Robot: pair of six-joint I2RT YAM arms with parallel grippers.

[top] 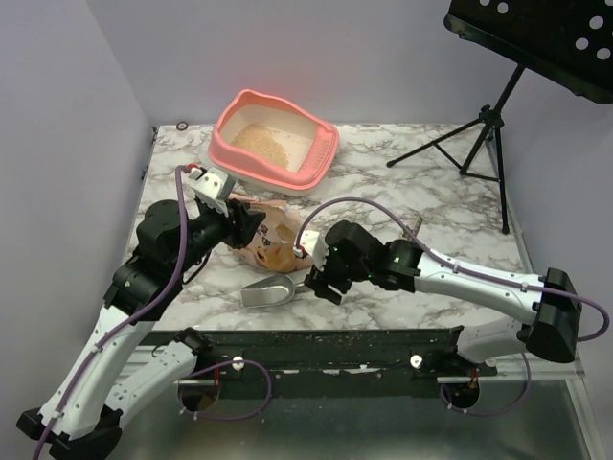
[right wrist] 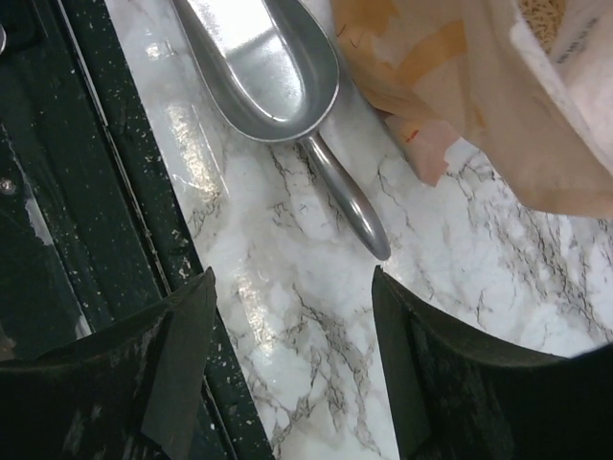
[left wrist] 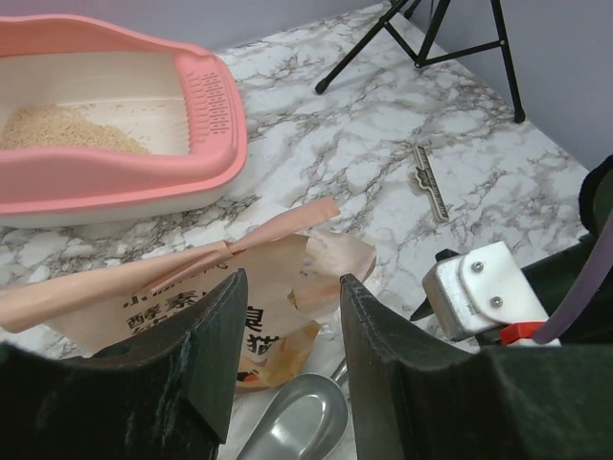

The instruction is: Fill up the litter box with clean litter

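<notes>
Your litter box [left wrist: 115, 180] sits at the counter's far edge, left of centre, with clean litter [left wrist: 57, 129] heaped inside. Both tools are open and empty: your left gripper [left wrist: 290, 321] at the litter bag [left wrist: 278, 264], your right gripper [right wrist: 292, 321] beside the metal scoop [right wrist: 263, 57] near the front edge.

Litter box [top: 254, 171]: salmon-pink tray with rounded corners, a raised curved rim and a cream inner wall. It sat upright at the far side of the marble desk [top: 431, 192], left of centre, turned at a slant. Clean litter [top: 262, 142]: pale tan granules in one low heap on the box floor, with bare cream floor around it.
</notes>
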